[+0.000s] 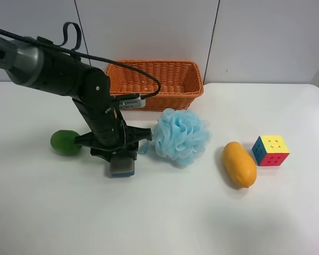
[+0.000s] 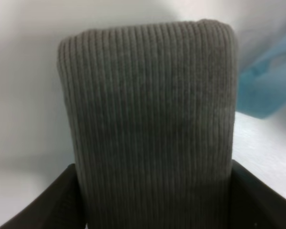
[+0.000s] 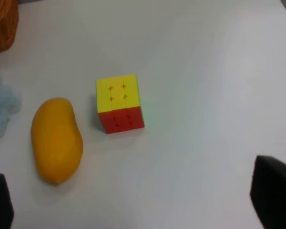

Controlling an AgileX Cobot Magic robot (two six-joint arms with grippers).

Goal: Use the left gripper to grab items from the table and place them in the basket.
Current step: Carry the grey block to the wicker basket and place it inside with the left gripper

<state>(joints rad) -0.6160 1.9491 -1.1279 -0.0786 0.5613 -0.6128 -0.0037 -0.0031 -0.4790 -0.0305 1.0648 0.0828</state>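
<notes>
On the table the basket sits at 12 o'clock; the block is at its 7 o'clock, the left gripper clamped on it. Grasp looks made; next, lift and carry toward 1 o'clock, over the rim; right gripper gapes wide

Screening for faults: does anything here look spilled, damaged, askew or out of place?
Nothing stands out. The basket sits upright, the mango, cube, pouf and green fruit lie intact on the table, and the left gripper holds the grey block squarely.
</notes>
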